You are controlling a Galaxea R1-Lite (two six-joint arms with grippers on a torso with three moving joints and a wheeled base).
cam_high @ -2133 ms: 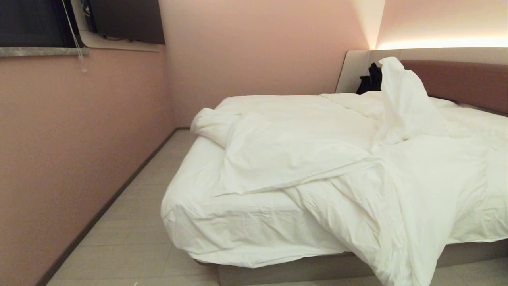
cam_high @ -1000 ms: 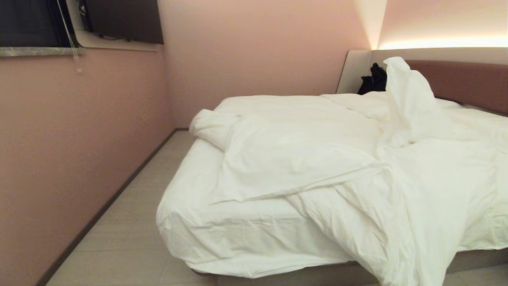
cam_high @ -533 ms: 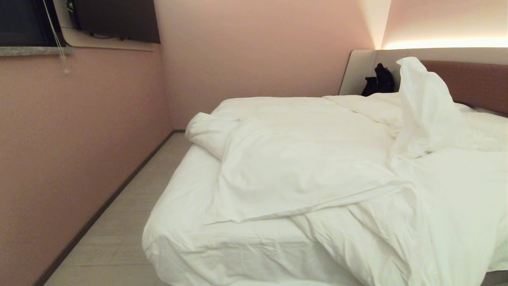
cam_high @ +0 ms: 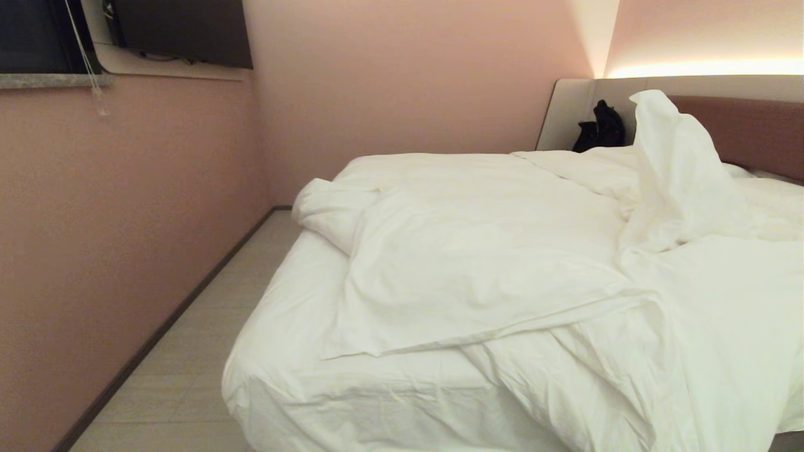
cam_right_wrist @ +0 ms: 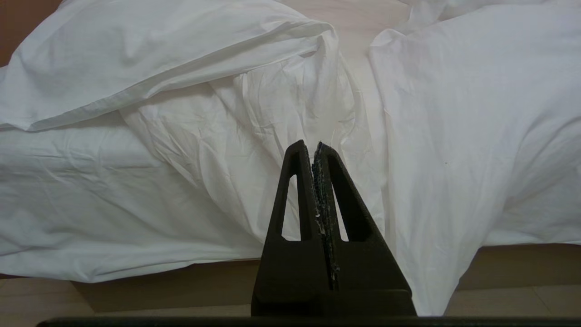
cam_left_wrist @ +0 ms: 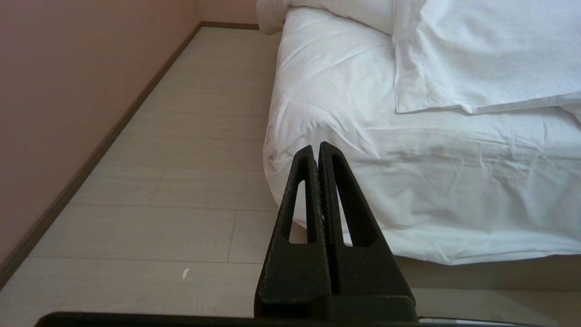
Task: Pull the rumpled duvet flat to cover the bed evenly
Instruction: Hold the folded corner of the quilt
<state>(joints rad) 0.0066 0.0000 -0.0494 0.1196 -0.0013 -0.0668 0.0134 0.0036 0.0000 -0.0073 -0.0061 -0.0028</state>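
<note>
Plainly rumpled, the duvet [cam_high: 502, 263] lies heaped across the bed [cam_high: 295, 351] — one flat fold spread over the middle, a rolled bundle at the bed's left edge, and a peak of cloth standing upright near the headboard [cam_high: 747, 129]. On the right side it spills over the near edge and hangs toward the floor [cam_high: 188, 370]. The near left corner of the mattress is uncovered, showing only the creased sheet [cam_high: 352, 389].

Neither arm appears in the head view. The left tool [cam_left_wrist: 317, 146] is pressed fully together with nothing between its fingers; it hangs off the bed, pointing at the near corner of the sheeted mattress. The right tool [cam_right_wrist: 311, 145] is likewise closed up and empty, facing the hanging drape of the duvet at the bed's near edge, above the grey-beige plinth [cam_right_wrist: 159, 286].

Behind the bed a dark bag [cam_high: 602, 129] sits at the beige surround beside the headboard. Pink walls close in the room — a dark screen [cam_high: 182, 31] is mounted high on the wall at the left, with a pull cord [cam_high: 85, 56] hanging nearby.
</note>
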